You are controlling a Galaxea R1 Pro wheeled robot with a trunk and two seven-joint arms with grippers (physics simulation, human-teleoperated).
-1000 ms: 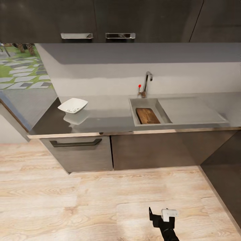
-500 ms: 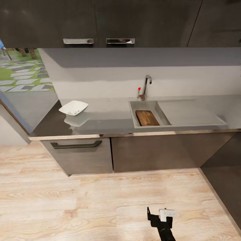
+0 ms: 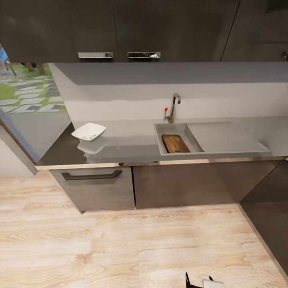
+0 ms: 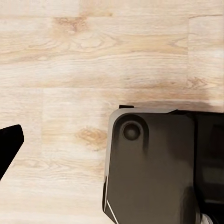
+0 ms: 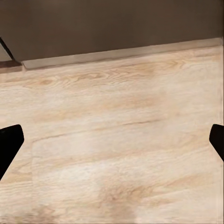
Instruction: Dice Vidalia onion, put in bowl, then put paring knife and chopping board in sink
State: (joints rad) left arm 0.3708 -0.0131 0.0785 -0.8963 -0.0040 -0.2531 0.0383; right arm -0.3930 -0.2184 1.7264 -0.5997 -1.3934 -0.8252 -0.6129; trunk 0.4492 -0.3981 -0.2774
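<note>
The dark brown chopping board (image 3: 175, 143) lies inside the pale grey sink (image 3: 172, 129), below the chrome tap (image 3: 174, 105) with its red knob (image 3: 166, 109). At the countertop's (image 3: 128, 140) left end stands the white bowl (image 3: 89, 131), holding a few tiny white bits of diced onion (image 3: 85, 136). The paring knife and a whole onion are hidden or out of view. My right gripper (image 3: 199, 281) hangs low over the floor, far from the counter, and its fingers (image 5: 9, 144) are spread wide, open and empty. One dark finger (image 4: 8, 149) of my left gripper points at the floor with nothing in it.
Dark drawer fronts with a long handle (image 3: 92, 175) run under the counter, and dark wall cabinets (image 3: 120, 28) hang above. A window (image 3: 28, 88) opens at the left. Light wooden floor (image 3: 120, 248) lies between me and the counter. My own dark base (image 4: 154, 163) sits below the left wrist.
The head camera has drawn back and tilted, so the counter sits a little lower and smaller. My right gripper has slid down to the picture's bottom edge.
</note>
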